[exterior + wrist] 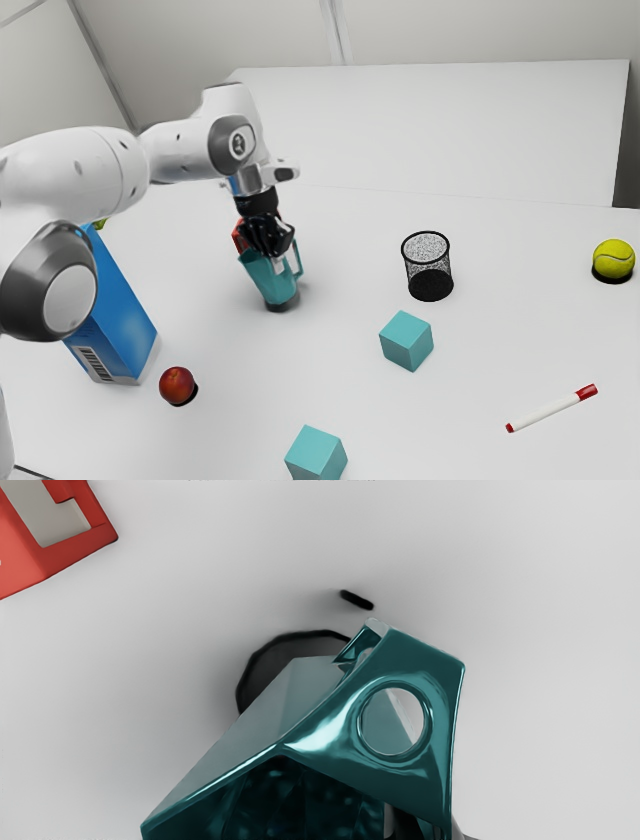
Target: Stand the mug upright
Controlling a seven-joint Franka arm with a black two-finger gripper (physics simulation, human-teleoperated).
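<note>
The teal mug (303,730), mouth up but tilted, leans just beneath the pincer (276,254), which pinches it beside the handle (425,665), and a release before its base sits flat on the surface (300,370) could topple it.

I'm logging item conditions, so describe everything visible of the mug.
The mug is teal and glossy, perhaps ceramic or plastic, with faceted sides, an open mouth and a round-holed handle. It leans, mouth upward toward the exterior view's left, with the gripper at its rim. Base contact with the table is unclear.
</note>
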